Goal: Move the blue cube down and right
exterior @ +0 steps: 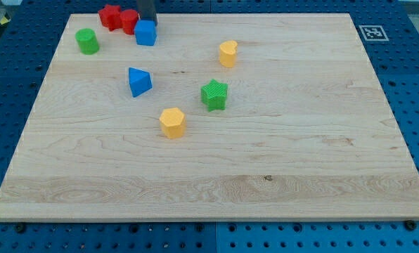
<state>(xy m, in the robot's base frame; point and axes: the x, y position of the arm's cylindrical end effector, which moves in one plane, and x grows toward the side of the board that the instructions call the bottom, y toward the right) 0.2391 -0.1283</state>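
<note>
The blue cube [145, 33] sits near the top left of the wooden board [280, 161]. My tip [150, 23] comes down from the view's top edge and stands right at the cube's upper side, touching or almost touching it. Two red blocks [119, 18] lie just to the left of the cube and the rod, close against each other.
A green cylinder [87, 41] stands left of the cube. A blue triangular block [139, 81] lies below it. A yellow block [228, 53], a green star [214, 95] and a yellow hexagon [172, 122] lie down and right of the cube. A marker tag [370, 32] sits at the top right corner.
</note>
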